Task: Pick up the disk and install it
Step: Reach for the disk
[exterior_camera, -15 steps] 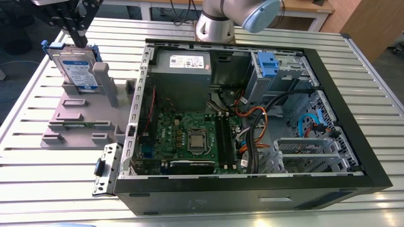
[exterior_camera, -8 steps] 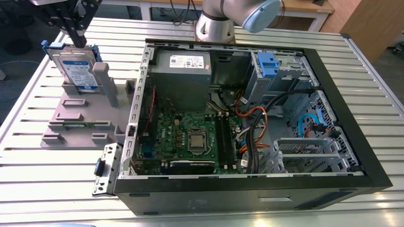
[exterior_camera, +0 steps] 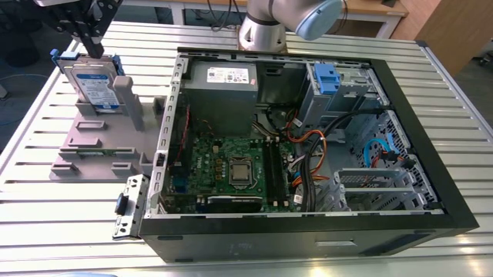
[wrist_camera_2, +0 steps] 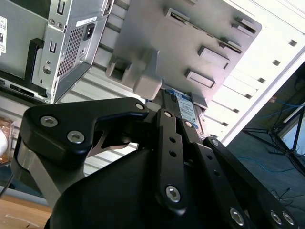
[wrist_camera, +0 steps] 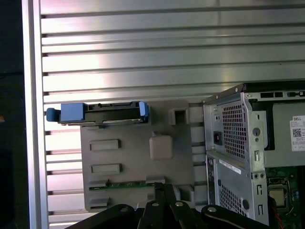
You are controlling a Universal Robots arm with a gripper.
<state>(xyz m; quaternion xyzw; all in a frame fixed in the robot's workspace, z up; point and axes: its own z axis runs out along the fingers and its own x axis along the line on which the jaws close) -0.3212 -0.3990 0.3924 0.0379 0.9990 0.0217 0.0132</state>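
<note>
In the exterior view the disk stands upright on its edge in a slot of a grey plastic holder, at about ten o'clock from the middle of the open computer case. Its white label with the blue upper band faces the camera, and the blue bracket frames its sides. The holder lies flat on the ribbed metal bench, just beside the case wall at the case's nine o'clock.

The tool hangs right at the disk's top edge, at twelve o'clock of the drive. Whether it touches the drive cannot be told, but it is clenched shut.

In the second wrist view the tool points at the disk, which shows as a blue and silver sliver past the holder. In the first wrist view the disk is seen edge-on along one end of the holder.

Inside the case, a grey power supply sits at eleven o'clock, a bare blue bracket at one o'clock, and the green motherboard at eight o'clock. The arm rises beyond the case at twelve o'clock
</note>
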